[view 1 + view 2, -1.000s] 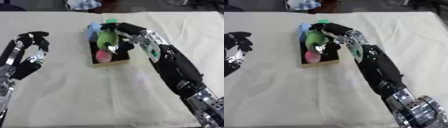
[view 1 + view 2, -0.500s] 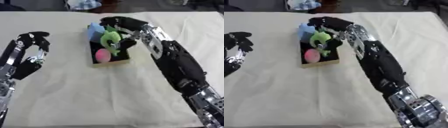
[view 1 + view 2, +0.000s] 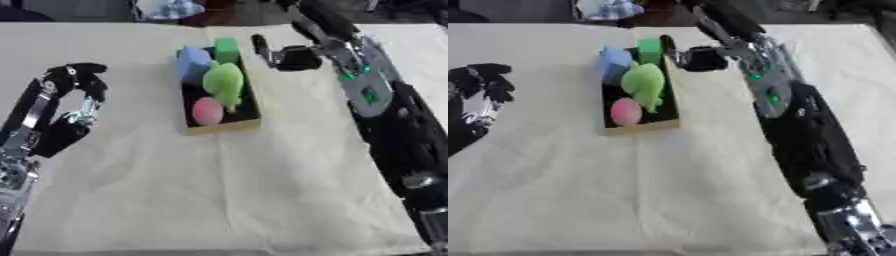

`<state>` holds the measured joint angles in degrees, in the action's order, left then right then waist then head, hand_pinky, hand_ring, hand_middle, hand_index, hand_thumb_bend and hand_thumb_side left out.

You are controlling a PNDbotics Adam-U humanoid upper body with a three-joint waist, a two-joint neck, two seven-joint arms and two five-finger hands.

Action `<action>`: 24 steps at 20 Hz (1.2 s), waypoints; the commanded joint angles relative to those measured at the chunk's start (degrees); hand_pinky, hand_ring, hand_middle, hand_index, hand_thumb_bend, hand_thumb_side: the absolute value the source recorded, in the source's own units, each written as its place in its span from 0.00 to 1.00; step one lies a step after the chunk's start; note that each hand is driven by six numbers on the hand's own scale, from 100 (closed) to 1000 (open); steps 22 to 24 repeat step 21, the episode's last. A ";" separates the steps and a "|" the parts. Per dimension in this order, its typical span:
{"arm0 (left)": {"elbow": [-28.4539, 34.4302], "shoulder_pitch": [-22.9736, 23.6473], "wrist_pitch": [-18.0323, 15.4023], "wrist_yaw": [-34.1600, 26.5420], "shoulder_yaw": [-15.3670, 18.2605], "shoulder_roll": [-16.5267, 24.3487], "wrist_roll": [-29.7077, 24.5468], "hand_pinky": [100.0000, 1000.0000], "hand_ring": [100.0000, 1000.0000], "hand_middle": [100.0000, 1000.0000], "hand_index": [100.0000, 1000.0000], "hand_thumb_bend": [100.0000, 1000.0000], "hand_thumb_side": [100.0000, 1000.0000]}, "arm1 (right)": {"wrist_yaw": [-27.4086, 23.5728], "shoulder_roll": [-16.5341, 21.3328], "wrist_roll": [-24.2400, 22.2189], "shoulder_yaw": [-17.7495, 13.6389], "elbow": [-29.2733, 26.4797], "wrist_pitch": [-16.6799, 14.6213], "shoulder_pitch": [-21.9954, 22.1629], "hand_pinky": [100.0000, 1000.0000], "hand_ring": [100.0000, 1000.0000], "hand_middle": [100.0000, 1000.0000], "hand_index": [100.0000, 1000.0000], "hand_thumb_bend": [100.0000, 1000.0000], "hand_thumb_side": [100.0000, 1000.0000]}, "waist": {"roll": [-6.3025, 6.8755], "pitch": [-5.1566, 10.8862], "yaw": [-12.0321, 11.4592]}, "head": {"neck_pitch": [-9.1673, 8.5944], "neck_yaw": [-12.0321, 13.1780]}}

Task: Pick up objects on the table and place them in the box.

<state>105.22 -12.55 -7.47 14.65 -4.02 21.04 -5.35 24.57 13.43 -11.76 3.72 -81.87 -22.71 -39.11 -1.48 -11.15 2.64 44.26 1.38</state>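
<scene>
box [image 3: 220,127]: a shallow dark tray with a tan rim, sitting on the cream tablecloth [image 3: 219,200] toward the far middle of the table.
contents: a blue block [image 3: 192,64] and a green block [image 3: 227,49] at the far end, a light green pear-like toy [image 3: 224,82] in the middle, a pink ball [image 3: 207,111] at the near end. all four lie inside the rim (the pear rides high over the others).
right hand [image 3: 289,56]: raised well above the table, right of the box, apart from the toys, fingers relaxed and holding nothing i can see; one dark finger points up.
left hand [image 3: 77,80]: idle at the left side, well away from the box, fingers curled over and nothing in them.
stage: i judge the placing done or nearly so; no loose object shows on the cloth in either view.
risk, box: the right hand is well above the rim, but a downward drift toward the box could nudge the light tray or skid it on the cloth.
risk, pear: it looks perched on its neighbours, so a knock to the box could roll it out over the low right rim.
risk, green block: it stands nearest the raised finger and could be tipped off the far end if that finger drops and swings left.
risk, cloth: a dragged forearm [image 3: 394,125] could bunch the cloth and shift the box with it.
</scene>
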 commanded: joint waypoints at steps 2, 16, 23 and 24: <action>0.11 -0.35 -0.97 -2.08 -0.31 -0.90 1.60 0.69 0.49 0.51 0.76 0.00 0.66 | -10.41 3.99 -1.80 -2.30 -7.32 4.55 3.94 0.86 0.78 0.83 0.96 0.00 0.44 | 0.01 0.85 0.46 | -0.14 0.99; -2.18 1.85 -5.12 -4.99 -0.56 -7.00 4.56 0.71 0.53 0.54 0.76 0.00 0.71 | -20.70 -0.76 4.46 -4.99 -14.85 9.23 20.27 0.81 0.68 0.73 0.86 0.00 0.47 | 1.44 0.85 1.51 | -0.14 2.36; -3.31 2.49 -4.77 -5.78 -0.57 -7.66 6.40 0.71 0.52 0.54 0.76 0.00 0.72 | -19.13 -0.77 5.51 -5.29 -14.86 9.55 21.30 0.81 0.68 0.72 0.85 0.00 0.47 | 1.66 0.91 1.93 | -0.14 2.55; -3.31 2.49 -4.77 -5.78 -0.57 -7.66 6.40 0.71 0.52 0.54 0.76 0.00 0.72 | -19.13 -0.77 5.51 -5.29 -14.86 9.55 21.30 0.81 0.68 0.72 0.85 0.00 0.47 | 1.66 0.91 1.93 | -0.14 2.55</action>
